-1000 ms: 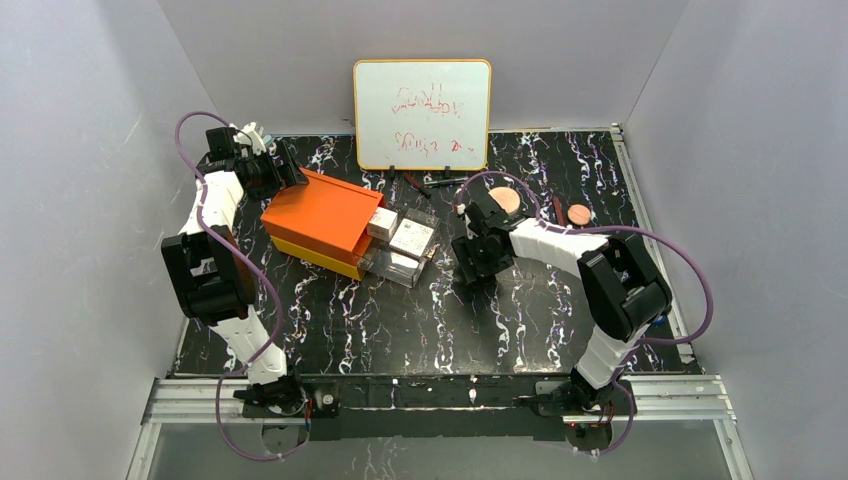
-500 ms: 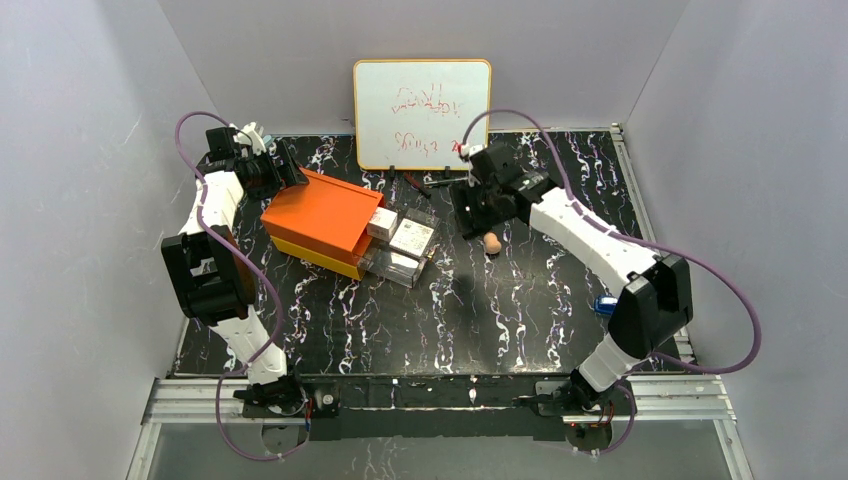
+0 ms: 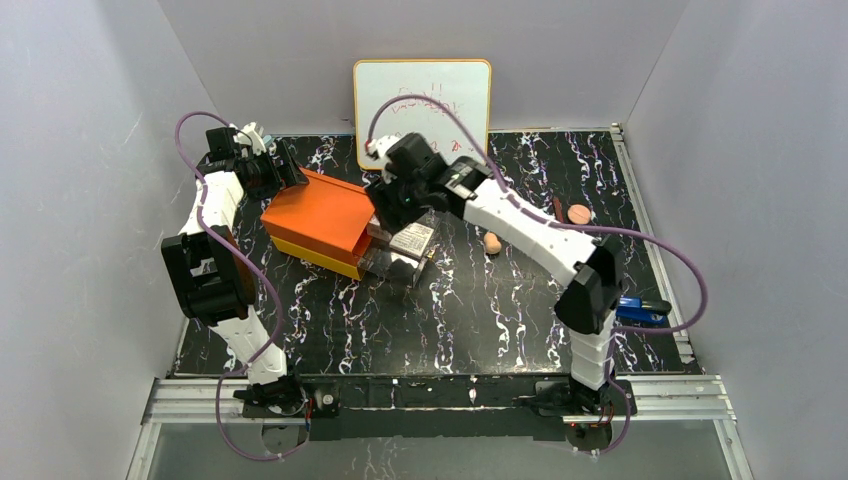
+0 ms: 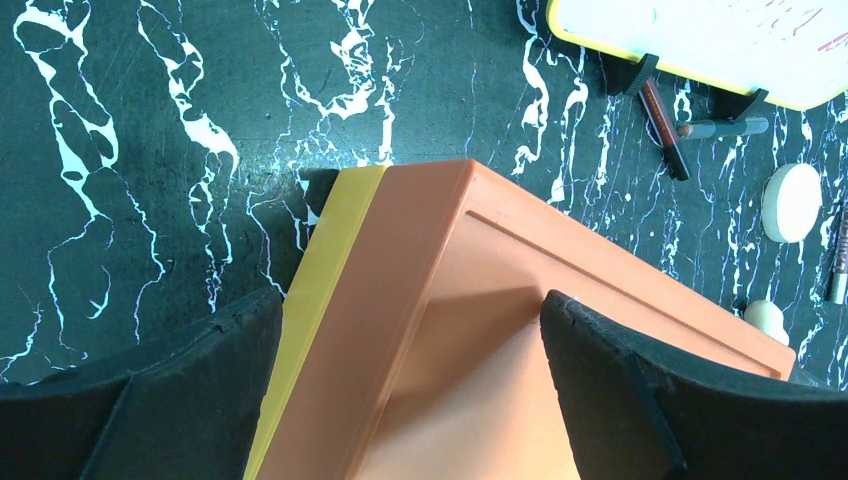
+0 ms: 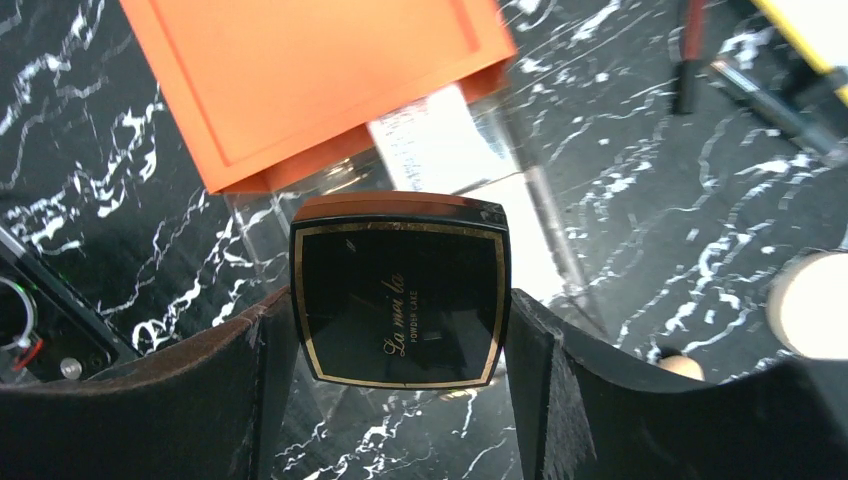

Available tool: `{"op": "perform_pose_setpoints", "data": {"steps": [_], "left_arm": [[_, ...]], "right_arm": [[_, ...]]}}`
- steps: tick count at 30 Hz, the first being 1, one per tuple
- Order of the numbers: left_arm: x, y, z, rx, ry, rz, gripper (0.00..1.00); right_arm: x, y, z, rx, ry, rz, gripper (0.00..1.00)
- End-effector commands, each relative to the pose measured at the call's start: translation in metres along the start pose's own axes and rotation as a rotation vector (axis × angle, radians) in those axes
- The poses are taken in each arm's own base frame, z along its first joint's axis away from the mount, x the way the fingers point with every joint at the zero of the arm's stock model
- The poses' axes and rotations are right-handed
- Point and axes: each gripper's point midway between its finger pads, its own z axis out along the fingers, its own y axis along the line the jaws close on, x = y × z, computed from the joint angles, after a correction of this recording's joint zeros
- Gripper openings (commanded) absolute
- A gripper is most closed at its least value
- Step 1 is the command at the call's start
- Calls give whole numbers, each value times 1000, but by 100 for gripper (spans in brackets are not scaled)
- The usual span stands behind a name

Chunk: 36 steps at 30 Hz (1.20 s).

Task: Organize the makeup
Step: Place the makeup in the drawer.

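Makeup compact [image 5: 400, 305], black with gold trim, sits clamped in the right tool [image 5: 400, 325] above the clear drawers [image 3: 400, 262], hidden under the arm [image 3: 520, 225] from overhead. Sponge [image 3: 492, 243] and peach disc [image 3: 579, 213] lie toward 3 o'clock on the marbled black tabletop [image 3: 480, 310]. Left tool [image 4: 410, 330] gapes wide over the orange box [image 4: 500, 290] corner; grey walls [image 3: 90, 150] surround.

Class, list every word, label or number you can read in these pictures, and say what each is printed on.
"La mi la": gold script, spelling uncertain, on the black compact.
"POWDER CAKE": small gold capitals beneath it.
Red marks on the whiteboard: too smeared to read.
Print on the white boxes: too small to read.
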Motion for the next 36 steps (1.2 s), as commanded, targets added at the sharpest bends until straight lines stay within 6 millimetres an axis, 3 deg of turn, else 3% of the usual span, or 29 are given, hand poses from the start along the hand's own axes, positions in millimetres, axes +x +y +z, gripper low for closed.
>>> {"op": "perform_pose_setpoints", "data": {"steps": [1, 10, 18, 21, 23, 31, 36], "left_arm": [[44, 15, 1, -82, 141, -10, 97], [45, 17, 3, -83, 148, -9, 97], [44, 17, 2, -84, 143, -6, 97], [44, 17, 2, -85, 145, -7, 97], [43, 17, 2, -86, 144, -7, 97], [42, 18, 3, -87, 146, -7, 97], [44, 19, 4, -87, 152, -10, 97]], "right_arm": [[8, 27, 9, -49, 44, -64, 1], [57, 55, 25, -88, 170, -138, 1], [85, 45, 39, -45, 243, -192, 1], [86, 43, 44, -36, 253, -208, 16], [85, 40, 48, -24, 258, -214, 19], [66, 22, 45, 9, 215, -193, 11], [61, -2, 40, 38, 199, -155, 7]]}}
